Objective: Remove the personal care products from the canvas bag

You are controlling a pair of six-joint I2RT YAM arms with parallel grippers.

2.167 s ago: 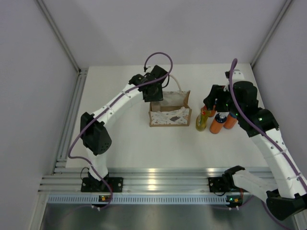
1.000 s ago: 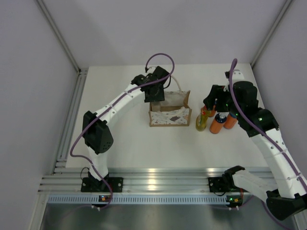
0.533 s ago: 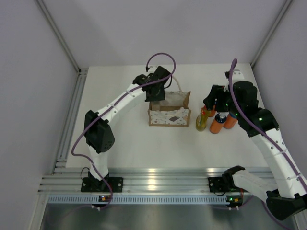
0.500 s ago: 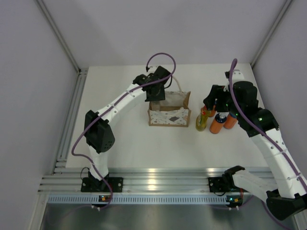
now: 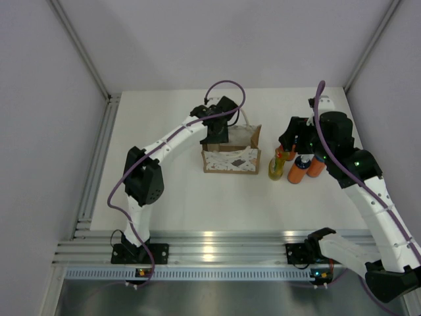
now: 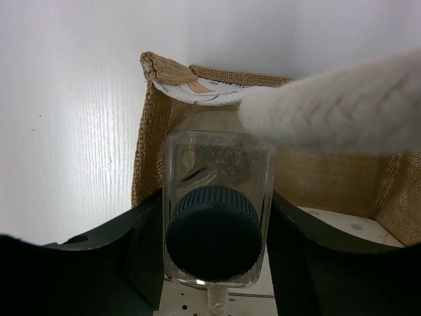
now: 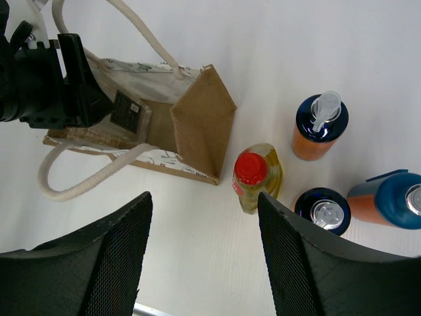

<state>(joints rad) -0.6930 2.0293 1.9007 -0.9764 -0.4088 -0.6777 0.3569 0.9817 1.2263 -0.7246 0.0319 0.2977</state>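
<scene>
your clear bottle (image 6: 217, 197) is between the jaws of the left gripper (image 6: 216, 253), dark cap toward the wrist camera. the two fingers (image 6: 148, 247) are at its flat sides, the jaws are about half open around it and still closing, not yet holding it. its lower end points down into the open mouth of the bag (image 6: 150, 138), at the bag's left end. a cream rope handle (image 6: 342, 105) crosses close in front of the lens, blurred, over the top right of the bottle.

from above, you see the bag (image 5: 230, 160) standing upright near the middle of the table (image 5: 177, 191), a bit toward the far edge, patterned panel facing the near edge. the left gripper (image 5: 217, 131) reaches over its far left corner.

the other four bottles stand upright on the table just right of the bag, grouped close together. the yellow-green bottle (image 7: 253, 174) with the red cap is nearest the bag. the orange pump bottle (image 7: 319, 128) is behind it, the orange bottle with a dark-blue cap (image 7: 322, 210) beside it, and the orange one with a blue cap (image 7: 391, 197) farthest right.

your right gripper (image 7: 200, 263) hangs above that group with its jaws apart, partly open, and nothing between them.
</scene>
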